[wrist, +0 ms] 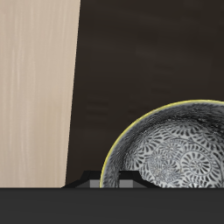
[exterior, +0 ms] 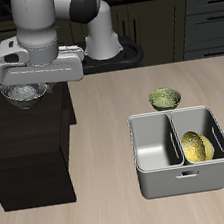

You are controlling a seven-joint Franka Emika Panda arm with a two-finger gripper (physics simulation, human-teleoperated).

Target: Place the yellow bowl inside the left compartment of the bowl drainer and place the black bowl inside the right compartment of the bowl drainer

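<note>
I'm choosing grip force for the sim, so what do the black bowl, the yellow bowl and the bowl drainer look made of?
The black bowl looks like glazed ceramic, possibly metal: dense black-and-white swirl pattern inside, thin yellowish rim. The yellow bowl looks like glossy glazed ceramic: golden sheen with darker mottling. The bowl drainer looks like matte grey metal or plastic: uniform grey walls, rounded corners, no pattern. Being renders, none of this is certain.

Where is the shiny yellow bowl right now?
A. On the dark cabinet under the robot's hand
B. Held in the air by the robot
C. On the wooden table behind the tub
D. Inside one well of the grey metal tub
D. The yellow bowl leans tilted inside one well of the bowl drainer; the bowl on the table behind it is the olive-green bowl.
</note>
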